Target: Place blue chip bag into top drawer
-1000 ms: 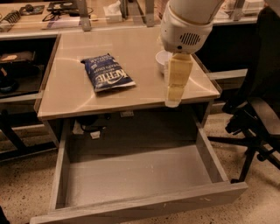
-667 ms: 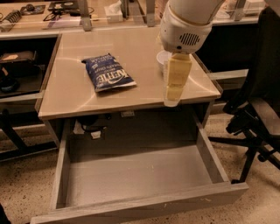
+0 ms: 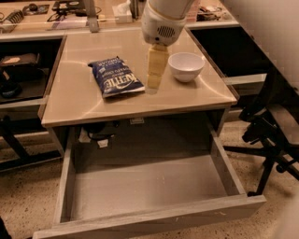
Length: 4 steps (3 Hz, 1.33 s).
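Note:
The blue chip bag (image 3: pixel 115 77) lies flat on the beige tabletop (image 3: pixel 84 105), white "Kettle" lettering up. The gripper (image 3: pixel 153 83) hangs down from the white arm housing (image 3: pixel 164 21), just right of the bag and left of the white bowl (image 3: pixel 186 66). It holds nothing that I can see. The top drawer (image 3: pixel 149 186) is pulled wide open below the table's front edge, its flat grey floor bare.
A black office chair (image 3: pixel 273 135) stands to the right of the drawer. Dark shelving with items (image 3: pixel 18 70) is on the left. A cluttered bench (image 3: pixel 70 11) runs along the back. Cables (image 3: pixel 96 135) hang under the tabletop behind the drawer.
The gripper has moved left across the table, from over the bowl's place to just beside the chip bag. The bowl now shows fully. The bag and drawer have not moved.

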Each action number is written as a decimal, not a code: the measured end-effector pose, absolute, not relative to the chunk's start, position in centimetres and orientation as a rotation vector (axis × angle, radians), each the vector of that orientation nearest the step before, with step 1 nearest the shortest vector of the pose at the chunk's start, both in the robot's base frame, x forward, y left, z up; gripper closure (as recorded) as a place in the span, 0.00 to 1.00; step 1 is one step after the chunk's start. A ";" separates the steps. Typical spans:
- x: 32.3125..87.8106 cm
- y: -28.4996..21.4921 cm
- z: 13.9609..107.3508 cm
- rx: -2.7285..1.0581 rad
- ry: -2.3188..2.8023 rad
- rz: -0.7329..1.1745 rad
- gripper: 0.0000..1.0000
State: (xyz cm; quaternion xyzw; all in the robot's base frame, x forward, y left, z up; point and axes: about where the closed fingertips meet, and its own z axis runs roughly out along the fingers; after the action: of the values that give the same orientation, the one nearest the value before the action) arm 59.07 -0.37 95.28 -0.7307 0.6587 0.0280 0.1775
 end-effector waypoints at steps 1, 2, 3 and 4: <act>66.1 4.3 92.6 -2.110 1.820 0.187 0.00; 67.4 5.0 92.7 -2.088 1.805 0.188 0.00; 67.8 5.4 92.1 -2.079 1.787 0.206 0.00; 69.3 7.1 90.2 -2.084 1.763 0.262 0.00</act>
State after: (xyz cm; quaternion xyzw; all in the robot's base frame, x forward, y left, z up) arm 69.32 7.11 90.17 -0.7449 0.6301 0.0935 0.1984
